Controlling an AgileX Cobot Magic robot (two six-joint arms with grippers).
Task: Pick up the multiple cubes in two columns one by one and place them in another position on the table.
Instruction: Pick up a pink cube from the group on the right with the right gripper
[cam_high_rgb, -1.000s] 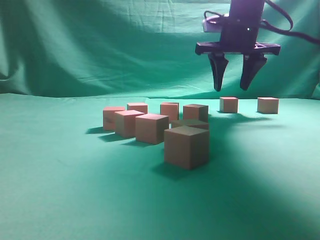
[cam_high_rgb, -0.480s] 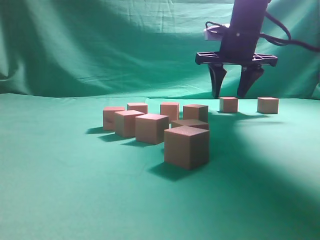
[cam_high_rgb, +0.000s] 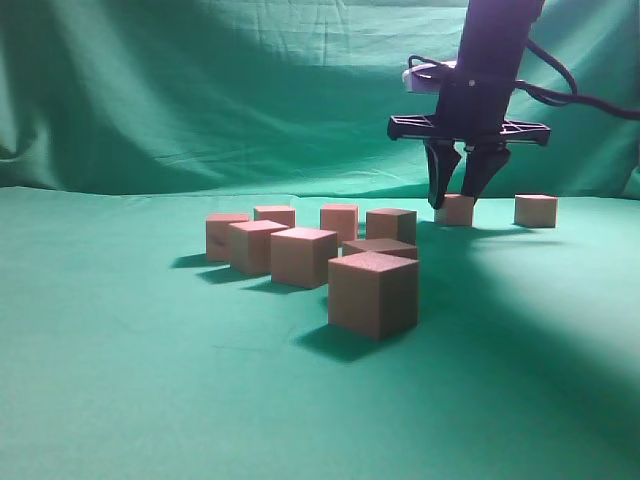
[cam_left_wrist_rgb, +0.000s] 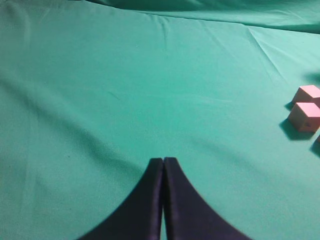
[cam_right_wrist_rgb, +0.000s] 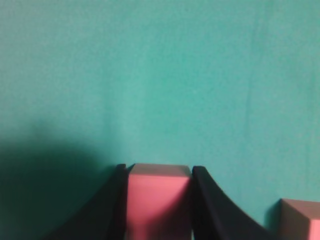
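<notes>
My right gripper (cam_high_rgb: 454, 201) reaches down at the back right of the table (cam_high_rgb: 120, 350), its two black fingers pressed against the sides of a pinkish cube (cam_high_rgb: 457, 212) that rests on the cloth. The right wrist view shows that cube (cam_right_wrist_rgb: 157, 200) filling the gap of the right gripper (cam_right_wrist_rgb: 156, 169). A second cube (cam_high_rgb: 536, 210) stands apart to its right, and it also appears as a cube (cam_right_wrist_rgb: 300, 220) at the bottom right of the right wrist view. My left gripper (cam_left_wrist_rgb: 163, 160) is shut and empty over bare cloth, with two cubes (cam_left_wrist_rgb: 304, 116) at the right edge of its view.
Several more cubes stand in two columns at the middle of the table, the nearest and largest-looking one (cam_high_rgb: 372, 293) in front and others (cam_high_rgb: 302, 256) behind it. A wrinkled green backdrop (cam_high_rgb: 200, 90) rises behind the table.
The right gripper came down from above the table onto the back cube and its fingers closed in against the cube's sides. The other cubes did not move.
</notes>
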